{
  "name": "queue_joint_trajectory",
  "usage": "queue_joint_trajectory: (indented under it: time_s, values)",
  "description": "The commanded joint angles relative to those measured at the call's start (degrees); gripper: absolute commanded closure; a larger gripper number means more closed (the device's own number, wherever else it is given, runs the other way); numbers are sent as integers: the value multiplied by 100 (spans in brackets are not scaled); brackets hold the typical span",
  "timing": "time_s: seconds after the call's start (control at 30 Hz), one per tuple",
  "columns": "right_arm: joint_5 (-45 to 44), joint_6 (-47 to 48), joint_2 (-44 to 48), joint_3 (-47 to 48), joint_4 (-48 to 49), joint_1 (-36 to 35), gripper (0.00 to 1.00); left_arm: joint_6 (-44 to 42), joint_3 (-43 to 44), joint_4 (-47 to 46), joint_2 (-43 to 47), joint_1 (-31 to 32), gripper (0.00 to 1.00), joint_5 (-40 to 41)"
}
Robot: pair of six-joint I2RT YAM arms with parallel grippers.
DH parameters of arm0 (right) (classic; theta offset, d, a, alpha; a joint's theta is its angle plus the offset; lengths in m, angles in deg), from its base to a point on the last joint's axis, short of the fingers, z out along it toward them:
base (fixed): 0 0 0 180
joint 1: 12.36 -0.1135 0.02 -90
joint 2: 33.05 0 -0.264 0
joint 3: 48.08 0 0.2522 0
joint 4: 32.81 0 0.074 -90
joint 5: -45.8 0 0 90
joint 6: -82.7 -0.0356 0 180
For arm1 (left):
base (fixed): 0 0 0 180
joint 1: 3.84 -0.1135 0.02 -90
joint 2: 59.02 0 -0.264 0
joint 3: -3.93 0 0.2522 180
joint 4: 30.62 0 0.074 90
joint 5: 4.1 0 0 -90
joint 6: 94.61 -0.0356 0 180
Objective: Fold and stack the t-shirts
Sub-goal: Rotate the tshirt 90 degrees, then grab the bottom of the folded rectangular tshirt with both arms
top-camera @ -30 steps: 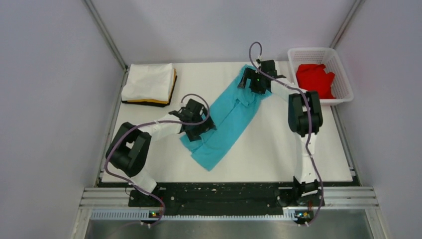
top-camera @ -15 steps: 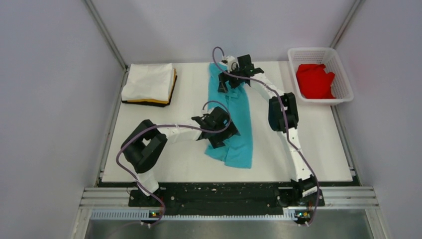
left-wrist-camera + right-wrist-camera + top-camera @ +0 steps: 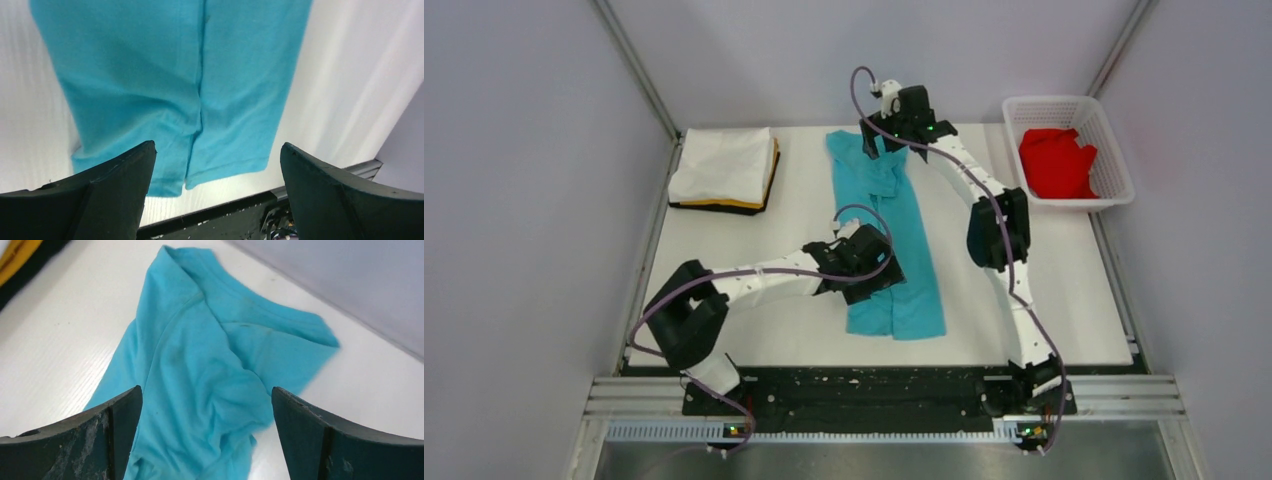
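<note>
Turquoise tee (image 3: 914,225) folded narrow, long axis far-near: collar end under right gripper (image 3: 207,392), hem under left gripper (image 3: 215,150), both w/ jaws apart.

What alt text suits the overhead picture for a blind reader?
A turquoise t-shirt lies stretched on a table, left claw over its near half, right claw over its far end. Folded shirts sit at left, a red shirt in a basket at right.

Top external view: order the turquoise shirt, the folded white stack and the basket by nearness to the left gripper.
1. Turquoise shirt, mid-table, directly under the left gripper.
2. Folded white stack, at the far-left corner.
3. Basket holding the red shirt, at the far-right corner.
</note>
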Motion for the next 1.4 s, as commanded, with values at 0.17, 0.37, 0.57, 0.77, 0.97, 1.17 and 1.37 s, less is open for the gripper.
queue_joint_trajectory:
  time_s: [0.17, 0.37, 0.57, 0.77, 0.97, 1.17, 1.37]
  values:
    - [-2121, -1987, 4240, -3770, -1, 6, 1, -918, -787, 1479, 1760, 97, 1, 1073]
    - [-1666, -3520, 6710, -7486, -85, 40, 1, -1131, -1695, 759, 2175, 105, 6, 113]
    - [-1117, -4021, 8421, -9280, -110, 34, 1, -1092, -2323, -176, 1990, 97, 21, 88]
    - [-1147, -4113, 8996, -9754, -401, 30, 2, -1072, -2373, -645, 1510, 97, 41, -76]
    - [-1211, -4110, 9166, -9836, -727, 31, 2, -919, -2537, -712, 1520, 106, 62, -163]
    - [-1154, -4152, 9240, -9956, -764, 31, 2, -897, -2717, -722, 1679, 114, 64, -270]
    - [-610, -4147, 9255, -10107, -818, 29, 6, -905, -2606, -700, 1472, 115, 92, -378]
